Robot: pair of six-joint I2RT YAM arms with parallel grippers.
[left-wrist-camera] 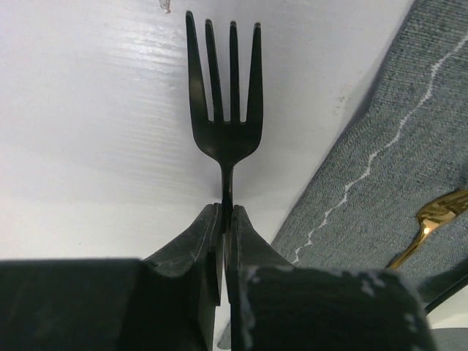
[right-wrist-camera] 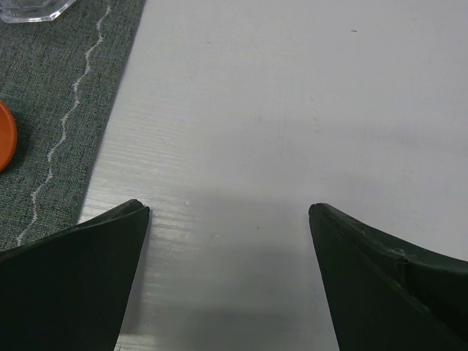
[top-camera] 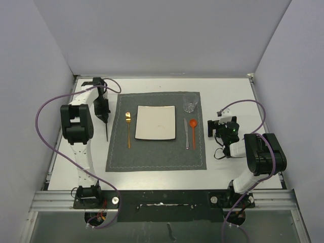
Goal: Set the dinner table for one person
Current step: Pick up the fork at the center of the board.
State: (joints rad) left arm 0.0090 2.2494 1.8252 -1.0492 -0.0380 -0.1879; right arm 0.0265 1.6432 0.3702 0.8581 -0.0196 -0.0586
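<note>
Left gripper (left-wrist-camera: 225, 219) clamped on black fork (left-wrist-camera: 225, 95), handle hidden between fingers, right gripper (right-wrist-camera: 229, 212) wide over dinner table (right-wrist-camera: 292, 110), glass (right-wrist-camera: 29, 7) and orange spoon (right-wrist-camera: 6, 135) cropped at left edge

From my station both arms look alike: white tubular links between chunky black joint housings. My left arm (top-camera: 77, 126) trails a purple cable (top-camera: 40, 126) that loops wide from its black base block (top-camera: 87, 195). My right arm (top-camera: 260, 154) carries a matching purple lead (top-camera: 250, 104), and a small green light (top-camera: 234, 129) glows on its black wrist. The left tool (left-wrist-camera: 223, 212) has matte black fingers (left-wrist-camera: 186, 248) with pale chips along one edge. The right tool (right-wrist-camera: 229, 212) has dark, wedge-shaped fingers (right-wrist-camera: 73, 278) with slightly scuffed rims.
</note>
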